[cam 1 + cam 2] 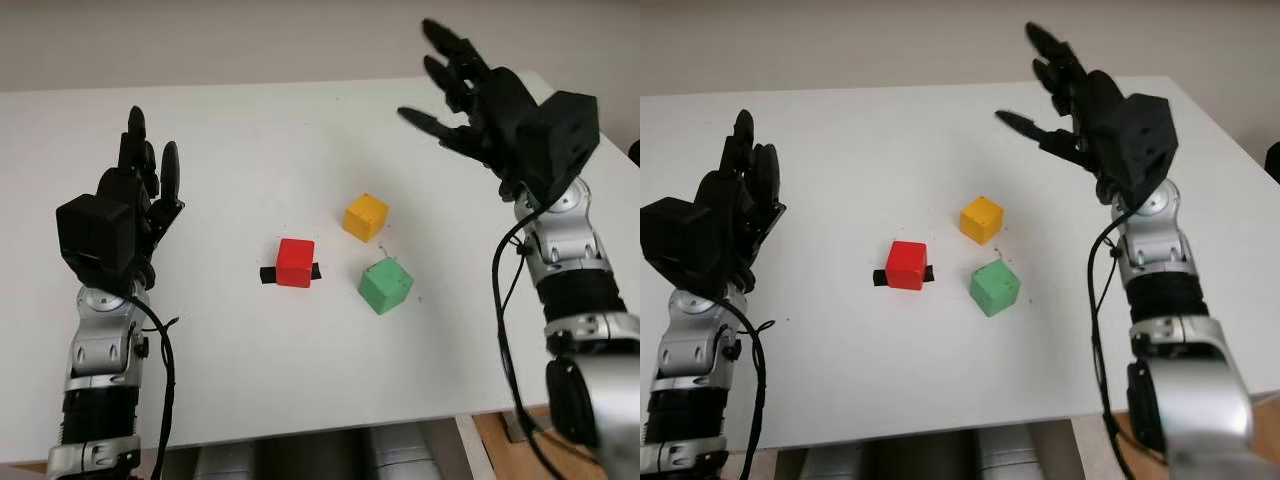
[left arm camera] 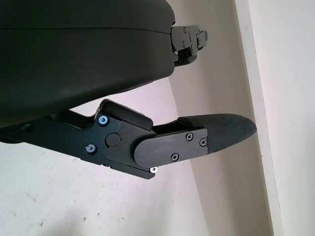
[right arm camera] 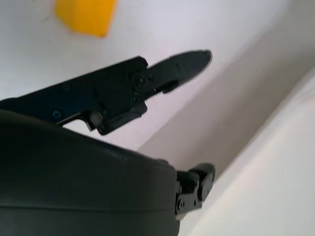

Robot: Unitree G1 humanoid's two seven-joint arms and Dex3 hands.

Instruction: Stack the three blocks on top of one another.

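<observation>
Three blocks lie apart on the white table (image 1: 250, 130). The red block (image 1: 295, 262) sits in the middle on a short strip of black tape (image 1: 268, 274). The yellow block (image 1: 365, 217) is behind it to the right, and the green block (image 1: 385, 285) is in front of the yellow one. My right hand (image 1: 455, 85) is raised high over the table's far right, open, holding nothing; its wrist view catches the yellow block (image 3: 86, 15). My left hand (image 1: 145, 165) is open above the table's left side, well clear of the blocks.
The table's front edge (image 1: 300, 435) runs close to my body, and its right corner falls away beside my right arm. A pale wall stands behind the far edge.
</observation>
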